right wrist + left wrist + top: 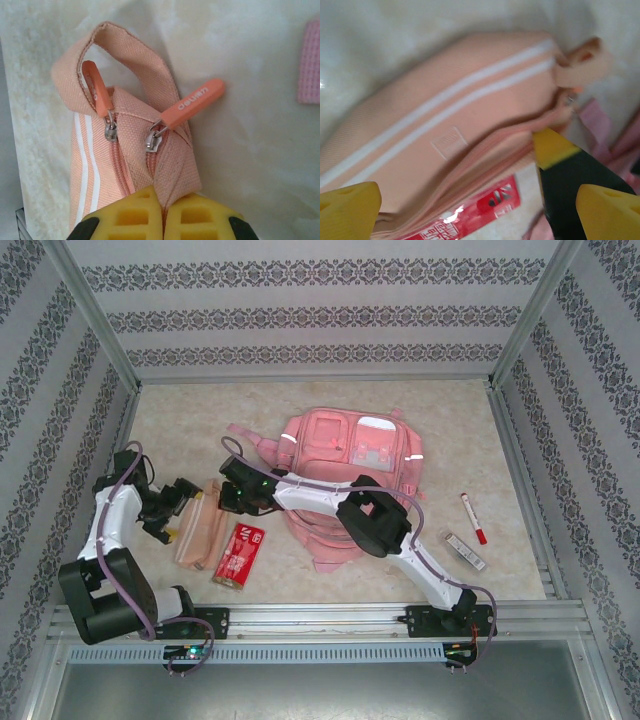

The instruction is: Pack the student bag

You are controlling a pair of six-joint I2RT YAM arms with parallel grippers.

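Observation:
The student bag point(350, 455), a pink backpack, lies flat mid-table under my right arm. Left of it lies a peach pencil case point(200, 530) with two white stripes point(445, 115). My right gripper point(232, 495) reaches across to the case's far end. In the right wrist view this gripper point(163, 210) is shut, pinching the case's fabric point(170, 165) just below two orange zip pulls point(197, 102). My left gripper point(172, 510) hovers over the case from the left. Its yellow fingertips point(350, 205) stand wide apart, open point(477, 210), holding nothing.
A red packet point(238, 555) lies beside the case. To the right of the bag are a red-capped pen point(473, 518) and a small grey box point(465, 551). Patterned walls enclose the table on three sides.

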